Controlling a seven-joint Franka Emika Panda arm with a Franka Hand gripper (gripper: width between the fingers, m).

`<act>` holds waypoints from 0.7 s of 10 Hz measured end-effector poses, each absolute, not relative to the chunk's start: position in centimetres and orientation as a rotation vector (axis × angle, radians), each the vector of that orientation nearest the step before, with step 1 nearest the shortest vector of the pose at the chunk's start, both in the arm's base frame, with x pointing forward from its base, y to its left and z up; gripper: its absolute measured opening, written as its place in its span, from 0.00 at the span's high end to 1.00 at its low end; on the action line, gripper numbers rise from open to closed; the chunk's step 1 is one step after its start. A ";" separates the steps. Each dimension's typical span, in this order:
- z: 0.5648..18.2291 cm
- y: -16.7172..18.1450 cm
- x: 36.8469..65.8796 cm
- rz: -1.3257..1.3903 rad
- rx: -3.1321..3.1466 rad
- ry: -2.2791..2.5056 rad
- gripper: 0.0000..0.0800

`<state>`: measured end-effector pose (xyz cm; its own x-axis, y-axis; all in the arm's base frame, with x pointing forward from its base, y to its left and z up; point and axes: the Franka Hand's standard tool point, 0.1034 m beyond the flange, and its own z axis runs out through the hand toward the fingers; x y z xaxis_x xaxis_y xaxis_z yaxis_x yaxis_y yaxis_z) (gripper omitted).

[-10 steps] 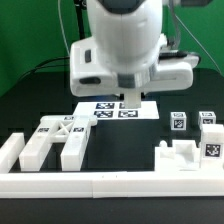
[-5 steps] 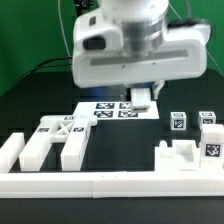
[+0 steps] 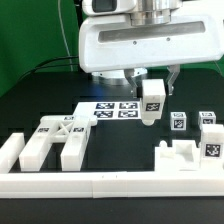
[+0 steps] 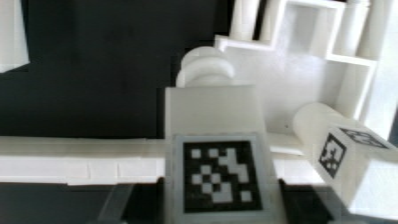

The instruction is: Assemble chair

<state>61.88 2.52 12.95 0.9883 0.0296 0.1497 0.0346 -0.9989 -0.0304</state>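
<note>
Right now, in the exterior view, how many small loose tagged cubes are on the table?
2. One small cube sits at the exterior view's right; the other small cube is beside it, nearer that edge. The robot arm may hide more.

The white robot arm (image 3: 140, 45) is cut off by the exterior view's top edge. In the wrist view the matte white square plastic leg (image 4: 214, 125) is blurred and runs out of frame, its black-and-white tag (image 4: 221, 175) soft but still clear enough to make out.

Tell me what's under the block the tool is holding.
Only black table shows below the block held in the tool, just beside the marker board. The spot straight beneath is covered by the block itself.
</note>
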 end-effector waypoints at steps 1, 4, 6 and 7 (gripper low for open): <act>12.6 2.3 62.9 -0.433 -3.098 -0.074 0.64; 12.0 3.1 64.5 -0.818 -3.045 -0.037 0.64; 11.2 3.6 64.6 -1.025 -3.004 -0.040 0.64; 10.8 3.5 64.3 -1.012 -3.006 -0.036 0.64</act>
